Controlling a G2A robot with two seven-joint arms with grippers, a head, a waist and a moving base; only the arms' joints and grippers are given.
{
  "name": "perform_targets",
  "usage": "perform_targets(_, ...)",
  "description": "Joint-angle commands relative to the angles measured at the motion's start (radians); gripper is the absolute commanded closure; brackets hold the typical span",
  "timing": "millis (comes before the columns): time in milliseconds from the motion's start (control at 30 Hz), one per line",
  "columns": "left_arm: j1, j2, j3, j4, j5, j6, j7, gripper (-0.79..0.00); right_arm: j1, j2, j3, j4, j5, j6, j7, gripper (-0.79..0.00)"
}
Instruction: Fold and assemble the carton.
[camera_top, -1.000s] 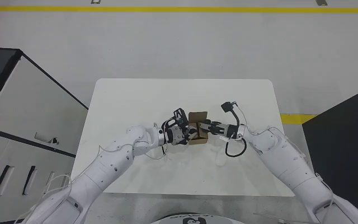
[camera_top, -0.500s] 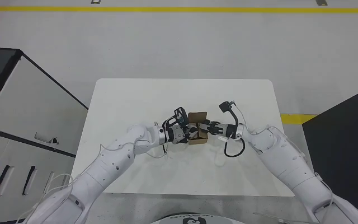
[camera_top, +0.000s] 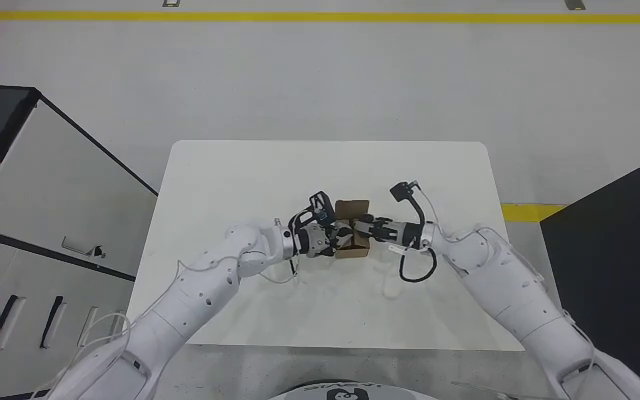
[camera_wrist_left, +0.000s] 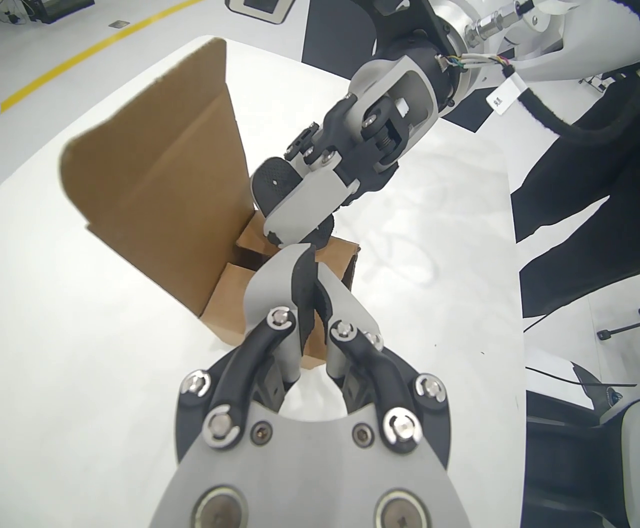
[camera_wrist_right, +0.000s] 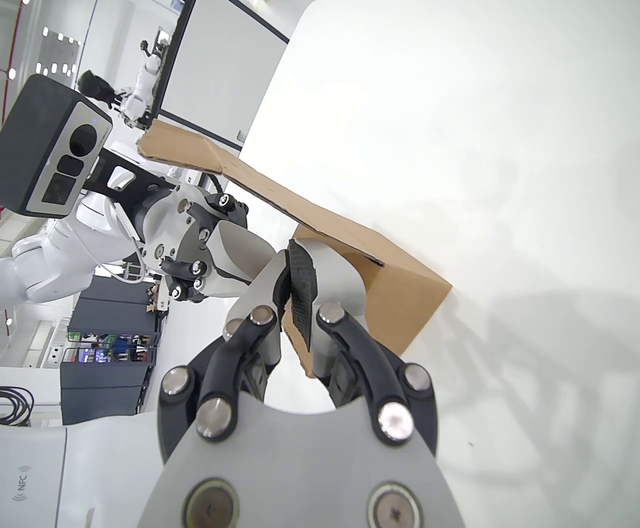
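**Two grippers meet over a half-built carton**

From the top view, the small brown carton (camera_top: 351, 228) sits near the middle of the white table (camera_top: 250, 180). The left gripper (camera_top: 338, 238) is at one side of the carton and the right gripper (camera_top: 364, 232) at the opposite side, their tips almost meeting above its open mouth.

In the left wrist view, the left gripper's (camera_wrist_left: 306, 260) jaws are drawn nearly together at the carton's near wall. I can't make out whether any card is caught between them. The carton is plain, unprinted board. One tall flap (camera_wrist_left: 165, 165) stands upright with a crease down it, and shorter flaps are folded into the hollow.

In the right wrist view, the right gripper's (camera_wrist_right: 296, 287) jaws are closed on an edge of the carton's wall, and brown card shows between the pads. Here the tall flap leans across above the carton, its far tip bent.

To my eye the step in hand is folding a side flap inward. It would go best if one gripper pinned the carton to the table while the other bent the card along its scored line. The push should be gentle, because thin board buckles easily and the light carton could slide or lift.
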Motion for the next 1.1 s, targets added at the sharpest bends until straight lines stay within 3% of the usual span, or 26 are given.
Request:
perform_targets(0, 0.006, 0.001, -0.005, -0.003, 0.003, -0.002, -0.001, 0.000, -0.005, 0.001, 0.005, -0.005, -0.005, -0.001, 0.000, 0.000)
perform_targets(1067, 0.066, 0.010, -0.056, -0.058, 0.039, 0.000, -0.024, 0.000, -0.051, 0.000, 0.038, -0.048, -0.026, 0.020, 0.011, 0.000)
